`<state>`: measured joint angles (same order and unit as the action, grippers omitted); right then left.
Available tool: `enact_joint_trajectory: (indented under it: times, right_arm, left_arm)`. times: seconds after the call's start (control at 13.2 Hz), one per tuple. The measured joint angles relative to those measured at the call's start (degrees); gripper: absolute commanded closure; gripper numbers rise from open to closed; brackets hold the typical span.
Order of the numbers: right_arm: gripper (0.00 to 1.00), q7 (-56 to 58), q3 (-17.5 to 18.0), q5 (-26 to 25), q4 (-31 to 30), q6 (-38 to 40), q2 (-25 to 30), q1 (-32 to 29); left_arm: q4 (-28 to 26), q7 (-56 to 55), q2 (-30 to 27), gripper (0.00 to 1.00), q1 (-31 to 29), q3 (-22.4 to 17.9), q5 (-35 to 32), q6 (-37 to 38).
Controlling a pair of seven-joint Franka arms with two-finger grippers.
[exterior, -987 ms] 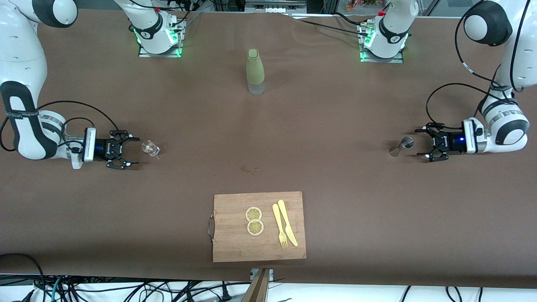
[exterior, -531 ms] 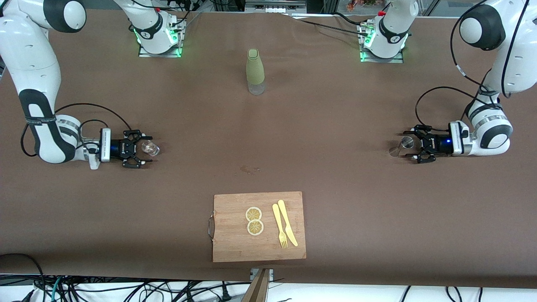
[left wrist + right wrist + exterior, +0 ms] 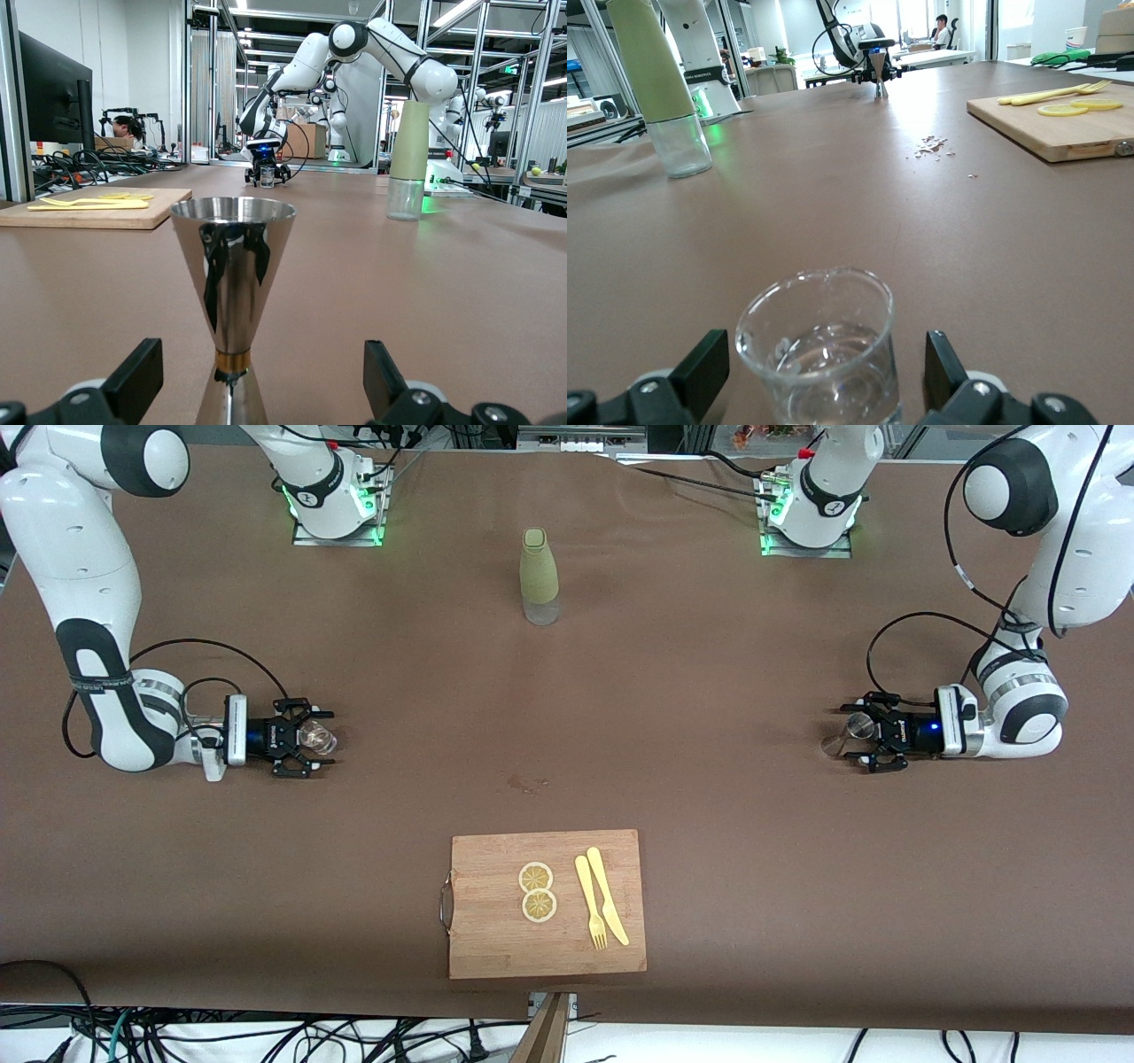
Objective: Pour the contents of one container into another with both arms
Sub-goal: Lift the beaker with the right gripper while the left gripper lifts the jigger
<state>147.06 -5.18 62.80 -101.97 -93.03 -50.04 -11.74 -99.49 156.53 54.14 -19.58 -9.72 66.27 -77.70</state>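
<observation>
At the right arm's end of the brown desk [image 3: 673, 717], the right gripper [image 3: 312, 737] is low, its fingers spread on either side of a small clear glass cup [image 3: 317, 737] (a little liquid sits in its bottom) without touching it. At the left arm's end, the left gripper [image 3: 852, 734] is likewise spread around an upright, shiny steel hourglass-shaped jigger [image 3: 849, 731] standing on the desk. A tall green-sleeved bottle [image 3: 539, 576] stands between the bases. Nearest the front camera, a wooden cutting board [image 3: 496, 948] carries two lemon slices [image 3: 537, 891], a yellow fork [image 3: 590, 901] and a yellow knife [image 3: 607, 895].
</observation>
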Motion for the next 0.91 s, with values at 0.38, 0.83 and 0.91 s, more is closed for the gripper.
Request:
enact_joint_trajectory:
  times: [0.38, 0.83, 0.91]
  right_arm:
    - [0.84, 0.36, 0.00, 0.54, 0.00, 0.02, -0.01, 0.19]
    - [1.00, 0.40, -0.02, 1.91, 0.03, 1.27, -0.07, 0.17]
    - [1.00, 0.40, -0.03, 2.52, 0.19, 1.90, -0.07, 0.16]
  left_arm:
    - [0.00, 0.10, 0.00, 0.57, 0.00, 0.03, 0.00, 0.00]
    - [0.07, 0.33, -0.06, 1.00, -0.02, 0.06, 0.10, 0.12]
    - [0.07, 0.72, -0.06, 1.00, -0.02, 0.06, 0.10, 0.12]
